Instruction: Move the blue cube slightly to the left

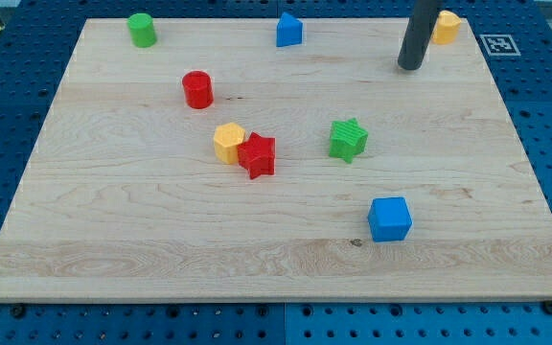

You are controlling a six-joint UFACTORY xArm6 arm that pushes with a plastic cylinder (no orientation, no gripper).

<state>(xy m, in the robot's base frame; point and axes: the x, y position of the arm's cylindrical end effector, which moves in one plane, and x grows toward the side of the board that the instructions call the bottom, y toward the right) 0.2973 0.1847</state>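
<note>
The wooden surface [161,230] holds the blue cube [389,218] well apart from my tip [410,67]; no grasping end effector shows. An off-centre push could spin it.

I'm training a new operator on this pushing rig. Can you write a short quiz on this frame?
1. True or false: my tip touches the blue cube.
2. Which block touches the red star? A) green star B) yellow hexagonal block C) red cylinder
3. Fill in: the block nearest my tip is the ____ one at the board's top right corner.

Key:
1. False; the tip is near the view's top right, well apart from the cube, which sits lower right.
2. B
3. yellow
</note>
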